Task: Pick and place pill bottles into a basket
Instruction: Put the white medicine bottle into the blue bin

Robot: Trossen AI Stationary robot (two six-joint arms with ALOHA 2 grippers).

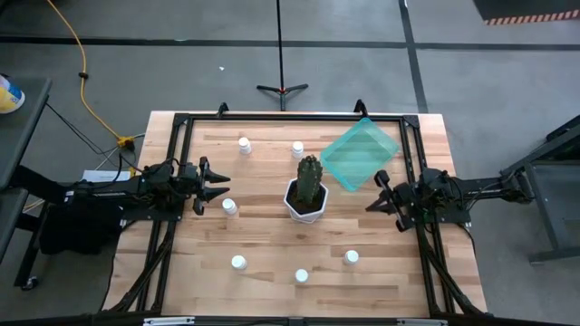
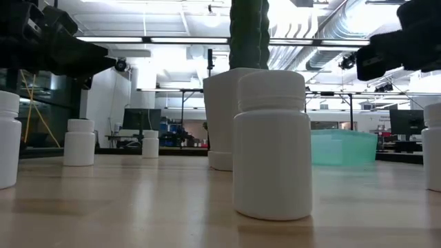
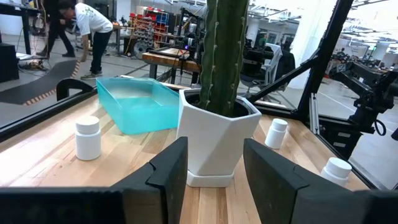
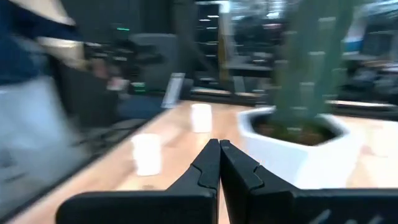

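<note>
Six pill bottles show on the table from above, none in the basket yet — by my judgement the task is at its start.

Nearest the front edge: three bottles in a loose row, one front-left (image 1: 237, 263), one front-centre (image 1: 301, 275), one front-right (image 1: 351, 257). All upright, caps up, well apart from both arms.

Mid-table: left gripper (image 1: 215, 182) hangs at the left side, fingers about half open — the left wrist view shows a clear gap between its fingers (image 3: 168, 168). A bottle (image 1: 229, 206) stands just beside it, slightly toward the front and toward the centre of the table. This is the closest bottle to either arm; its long axis is vertical, so a grasp from the side or from above would both fit. Left arm is clearly the nearer one for it.

Centre: white faceted pot with cactus (image 1: 306, 195), between the two arms.

Right gripper (image 1: 381, 195) hangs at the right side, fingers pressed together, holding nothing — seen closed in the right wrist view (image 4: 219, 152). No bottle lies close to it.

Far side: two more bottles, one (image 1: 244, 143) back-left, one (image 1: 297, 148) back-centre. The basket (image 1: 361, 154), teal and turned at an angle, sits back-right, nearer the right arm. Carrying the left-side bottle there means crossing past the cactus pot — a likely snag.
</note>
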